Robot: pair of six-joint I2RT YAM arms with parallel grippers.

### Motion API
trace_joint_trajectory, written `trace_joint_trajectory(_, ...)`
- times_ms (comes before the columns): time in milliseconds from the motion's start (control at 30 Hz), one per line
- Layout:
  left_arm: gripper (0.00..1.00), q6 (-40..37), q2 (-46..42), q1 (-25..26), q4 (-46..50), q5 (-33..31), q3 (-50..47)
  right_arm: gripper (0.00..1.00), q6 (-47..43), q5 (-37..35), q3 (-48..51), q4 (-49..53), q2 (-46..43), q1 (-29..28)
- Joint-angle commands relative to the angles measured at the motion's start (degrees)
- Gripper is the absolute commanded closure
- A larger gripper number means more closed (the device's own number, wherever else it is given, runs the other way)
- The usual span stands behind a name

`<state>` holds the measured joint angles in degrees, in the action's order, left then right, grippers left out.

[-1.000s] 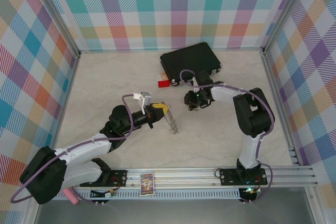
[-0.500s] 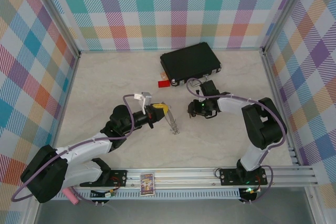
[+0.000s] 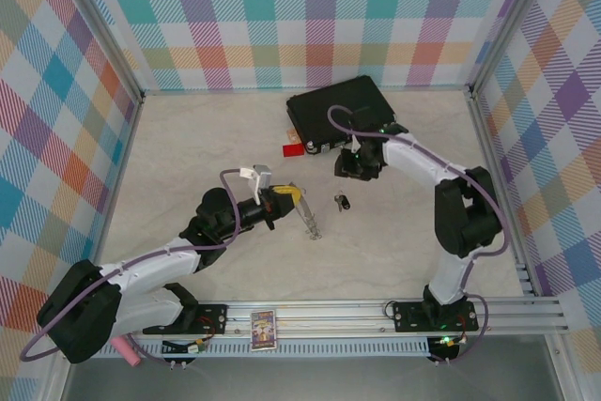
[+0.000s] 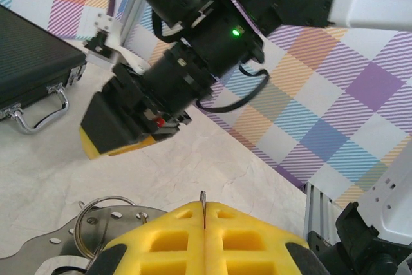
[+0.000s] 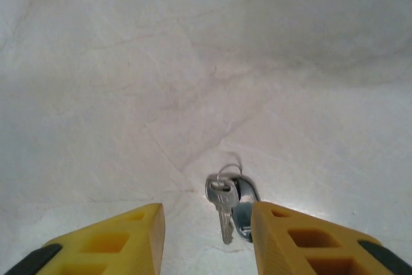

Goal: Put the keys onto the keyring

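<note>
The keys (image 5: 223, 203) lie flat on the table, a silver one over a darker one joined by a thin wire loop. They sit between the yellow fingers of my open right gripper (image 5: 206, 220), which hangs above them without touching. From above, the keys (image 3: 344, 201) lie just in front of the right gripper (image 3: 348, 173). My left gripper (image 3: 285, 196) is shut on the keyring (image 3: 307, 215), which sticks out toward the table's middle. In the left wrist view the ring's thin edge (image 4: 203, 196) shows between the closed yellow fingers (image 4: 174, 223), and its nubbed grey rim (image 4: 71, 239) shows at lower left.
A black case (image 3: 340, 110) with a silver handle (image 4: 35, 117) lies at the back, close behind the right arm. A small red tag (image 3: 294, 149) sits left of it. Aluminium rails border the table's near and right sides.
The right gripper has risen higher above the table, and the keys now lie uncovered in front of it. The left arm and keyring have not moved.
</note>
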<state>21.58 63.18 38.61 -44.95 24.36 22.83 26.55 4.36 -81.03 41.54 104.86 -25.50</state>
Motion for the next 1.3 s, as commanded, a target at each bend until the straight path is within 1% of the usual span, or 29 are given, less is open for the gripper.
trace_joint_trajectory(0, 1.00, -1.13, -2.67, 1.02, -2.05, -0.08, 0.73, 0.60, -0.53, -2.92, -6.98, 12.51, 5.48, -0.26)
trace_joint_trajectory(267, 1.00, -1.26, -4.03, 1.03, -1.69, -0.54, 0.46, 0.58, -2.15, -2.21, -23.31, 24.79, 18.04, -1.00)
trace_joint_trajectory(467, 1.00, -1.24, -3.61, 1.03, -1.89, -0.57, 0.48, 0.57, -3.42, -1.99, -29.54, 28.42, 24.27, -2.80)
trace_joint_trajectory(833, 1.00, -0.95, -3.10, 1.01, -2.22, -0.37, 0.48, 0.61, -5.53, -1.46, -31.84, 31.27, 29.23, -3.02)
trace_joint_trajectory(867, 1.00, -0.95, -3.08, 1.03, -2.27, -0.37, 0.46, 0.64, -5.77, -1.53, -31.89, 31.24, 29.29, -2.99)
trace_joint_trajectory(933, 1.00, -1.00, -3.02, 1.03, -2.27, -0.32, 0.46, 0.65, -5.98, -1.70, -31.80, 31.49, 29.59, -3.00)
trace_joint_trajectory(1000, 1.00, -0.94, -2.96, 1.03, -2.33, -0.28, 0.56, 0.70, -6.31, -1.47, -31.54, 31.50, 29.61, -2.98)
trace_joint_trajectory(1233, 1.00, -0.67, -2.98, 1.03, -2.51, -0.10, 0.54, 0.78, -6.81, -1.21, -31.26, 31.59, 29.61, -2.81)
trace_joint_trajectory(1267, 1.00, -0.71, -3.03, 1.02, -2.51, -0.15, 0.55, 0.81, -6.68, -1.11, -31.20, 31.59, 29.67, -2.72)
